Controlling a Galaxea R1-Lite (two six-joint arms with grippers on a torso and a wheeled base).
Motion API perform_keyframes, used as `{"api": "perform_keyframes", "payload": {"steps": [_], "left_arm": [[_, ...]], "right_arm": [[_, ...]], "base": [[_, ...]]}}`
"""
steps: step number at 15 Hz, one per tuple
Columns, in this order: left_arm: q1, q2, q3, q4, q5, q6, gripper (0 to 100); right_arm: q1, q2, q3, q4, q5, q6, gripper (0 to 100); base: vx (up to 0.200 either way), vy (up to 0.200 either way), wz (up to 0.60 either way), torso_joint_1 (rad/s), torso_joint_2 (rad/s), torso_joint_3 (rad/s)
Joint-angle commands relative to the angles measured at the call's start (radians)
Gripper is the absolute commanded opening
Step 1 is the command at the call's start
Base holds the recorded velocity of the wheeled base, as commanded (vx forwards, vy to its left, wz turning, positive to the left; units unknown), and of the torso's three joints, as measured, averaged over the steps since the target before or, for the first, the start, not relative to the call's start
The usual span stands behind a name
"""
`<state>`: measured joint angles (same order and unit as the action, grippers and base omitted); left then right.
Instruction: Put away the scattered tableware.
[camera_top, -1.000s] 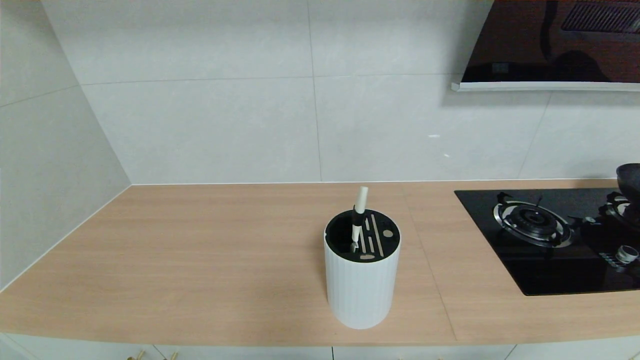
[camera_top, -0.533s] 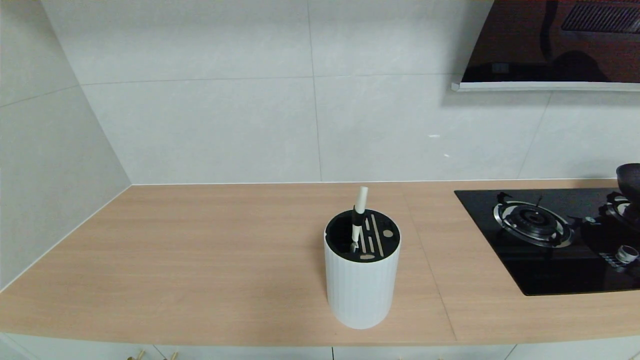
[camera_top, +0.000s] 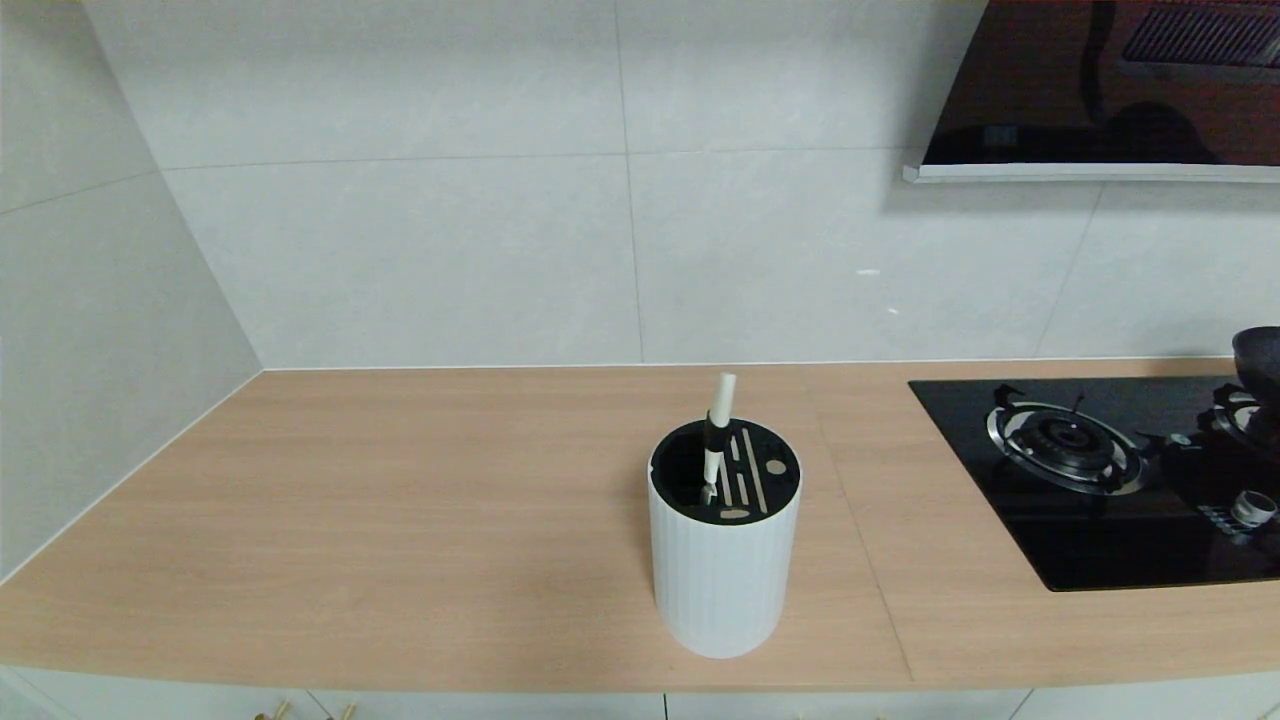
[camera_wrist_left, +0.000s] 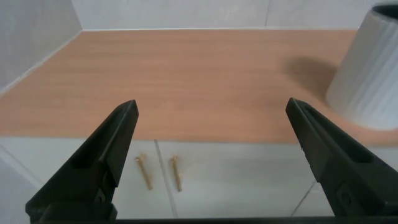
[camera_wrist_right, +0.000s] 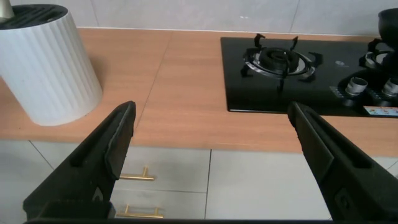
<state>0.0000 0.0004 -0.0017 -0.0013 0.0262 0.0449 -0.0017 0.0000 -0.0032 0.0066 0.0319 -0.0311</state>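
The left claw (camera_wrist_left: 210, 109) stands wide, its two dark fingers well apart with nothing between them. It hangs in front of the counter's front edge. Past that edge the wooden countertop (camera_wrist_left: 186, 81) runs bare to the wall. The white ribbed holder (camera_wrist_left: 367, 74) stands toward the counter's front edge, off to one side of the claw. Under the edge are white cabinet doors with two brass handles (camera_wrist_left: 144, 172).

The right claw (camera_wrist_right: 211, 111) is also spread wide and holds nothing, and it too sits off the counter's front edge. Beyond one finger is the holder (camera_wrist_right: 46, 68), and beyond the other the black hob (camera_wrist_right: 298, 74). A strip of bare countertop (camera_wrist_right: 180, 87) lies between holder and hob, and a brass handle (camera_wrist_right: 137, 177) shows on the door below.

In the head view the holder (camera_top: 722, 570) stands upright at lower centre, near the front edge of the countertop (camera_top: 400, 500). One white-handled utensil (camera_top: 718, 420) stands in its black slotted top, leaning slightly right. The counter's left half is open wood, bounded by tiled walls that meet in a corner at middle left. The hob (camera_top: 1100, 500) fills the lower right, well apart from the holder. A dark range hood (camera_top: 1100, 90) hangs at upper right.
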Motion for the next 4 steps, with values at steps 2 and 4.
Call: {"api": "perform_keyframes", "payload": {"steps": [2, 4], "left_arm": [[0.0, 0.001, 0.002, 0.001, -0.015, -0.008, 100], [0.0, 0.001, 0.002, 0.001, -0.014, -0.046, 100]], "right_arm": [[0.0, 0.002, 0.0, 0.001, 0.0, -0.001, 100], [0.0, 0.002, 0.0, 0.001, 0.0, -0.001, 100]], "base": [[0.0, 0.0, 0.0, 0.0, 0.0, 0.0], [0.0, 0.0, 0.0, 0.0, 0.0, 0.0]]}}
